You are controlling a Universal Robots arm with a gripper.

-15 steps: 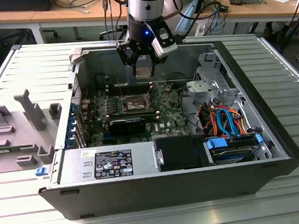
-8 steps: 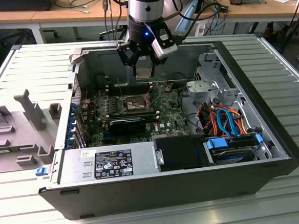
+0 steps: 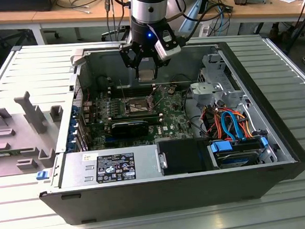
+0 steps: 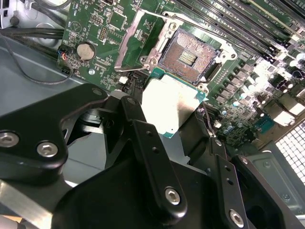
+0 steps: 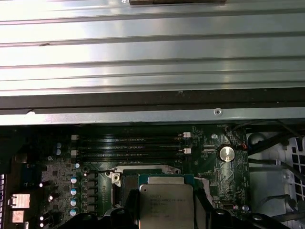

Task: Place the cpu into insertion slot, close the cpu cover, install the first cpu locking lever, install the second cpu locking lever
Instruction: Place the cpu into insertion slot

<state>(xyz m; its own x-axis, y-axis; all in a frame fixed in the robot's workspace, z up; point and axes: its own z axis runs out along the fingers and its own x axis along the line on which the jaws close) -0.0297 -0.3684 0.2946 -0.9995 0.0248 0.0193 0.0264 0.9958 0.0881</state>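
Observation:
My gripper [image 3: 146, 66] hangs inside the open computer case, shut on the cpu [image 3: 146, 74], a flat silver-grey square chip. In the second wrist view the cpu [image 4: 170, 102] sits between the black fingers [image 4: 143, 131], a little above and beside the insertion slot [image 4: 187, 56], which lies bare with its dark contact field showing. The cpu cover [image 4: 138, 42], a thin silver frame, is swung open to one side of the slot. The first wrist view has the cpu [image 5: 167, 202] over the slot's rim [image 5: 115, 177]. In the exterior view the insertion slot [image 3: 137, 106] lies below the gripper.
Long black memory slots [image 5: 128, 145] run beside the socket. A round coin battery [image 5: 226, 153] sits on the green board. A black heatsink block [image 3: 130, 128] lies near the slot. Drive cages and orange and blue cables [image 3: 229, 122] fill the exterior view's right. The case walls [image 3: 82, 82] enclose everything.

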